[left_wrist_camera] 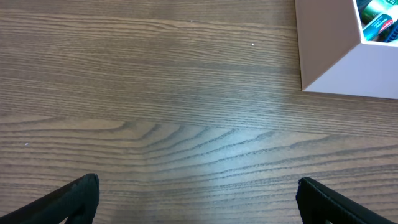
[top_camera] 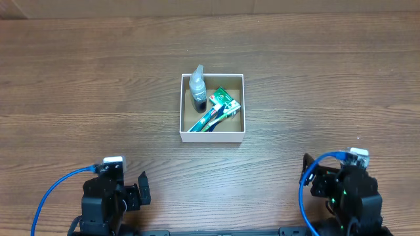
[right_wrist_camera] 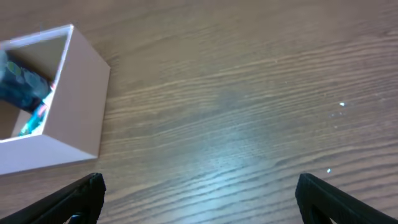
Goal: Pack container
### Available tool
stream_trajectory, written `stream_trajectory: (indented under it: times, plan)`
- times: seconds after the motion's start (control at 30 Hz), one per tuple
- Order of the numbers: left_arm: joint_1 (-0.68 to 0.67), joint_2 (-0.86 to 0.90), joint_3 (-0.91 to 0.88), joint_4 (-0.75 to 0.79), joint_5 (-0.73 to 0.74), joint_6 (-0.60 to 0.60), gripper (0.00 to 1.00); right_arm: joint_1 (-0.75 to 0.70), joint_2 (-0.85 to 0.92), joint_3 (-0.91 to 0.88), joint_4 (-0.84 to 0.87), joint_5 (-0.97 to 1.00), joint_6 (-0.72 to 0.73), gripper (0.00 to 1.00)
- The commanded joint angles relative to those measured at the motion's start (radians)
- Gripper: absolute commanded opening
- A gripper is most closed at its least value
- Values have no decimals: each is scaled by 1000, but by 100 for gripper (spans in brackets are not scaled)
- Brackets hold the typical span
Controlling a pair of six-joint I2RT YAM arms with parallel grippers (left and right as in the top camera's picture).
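The container (top_camera: 187, 135) is a small square white-walled box at the table's middle. Inside it lie a small clear bottle with a dark base (top_camera: 197, 92), a green toothpaste box (top_camera: 224, 100) and a blue-green toothbrush (top_camera: 207, 120). The container's corner also shows in the left wrist view (left_wrist_camera: 336, 62) and in the right wrist view (right_wrist_camera: 81, 93). My left gripper (left_wrist_camera: 198, 202) is open and empty over bare wood at the near left. My right gripper (right_wrist_camera: 199, 199) is open and empty at the near right.
The table is dark wood grain (top_camera: 98, 85). Both arms sit at the near edge, each with a blue cable (top_camera: 49, 196). A lighter strip (top_camera: 210, 6) runs along the far edge.
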Motion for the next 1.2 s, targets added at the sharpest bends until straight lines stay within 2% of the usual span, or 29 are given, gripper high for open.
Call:
stream_trajectory:
  times: [0.0,0.07,0.1,0.2,0.27,0.33,0.4,1.07,1.17]
  plan:
    - [-7,-5,-5,4,-3,-6,100,2,-124,-47,2,11,8,100]
    - [-7,-5,-5,4,-3,-6,100,1,-246,-121,50,10,8,100]
    - [-7,-5,-5,4,-3,-6,100,-3,-232,-153,119,-1,-19,100]
    - [-7,-5,-5,4,-3,-6,100,-8,-242,-277,471,-31,-164,100]
    - [-6,-5,-5,4,-3,-6,100,-9,-242,-402,776,-31,-285,100]
    - [-7,-5,-5,4,-3,-6,100,-10,-243,-544,1009,-55,-322,100]
    - [-6,-5,-5,4,-3,-6,100,-11,-243,-549,915,-104,-322,100]
    - [-6,-5,-5,3,-6,-6,100,-11,-243,-549,915,-118,-319,100]
    - [-8,-52,-6,-2,-11,4,100,-11,-243,-549,915,-118,-319,100]
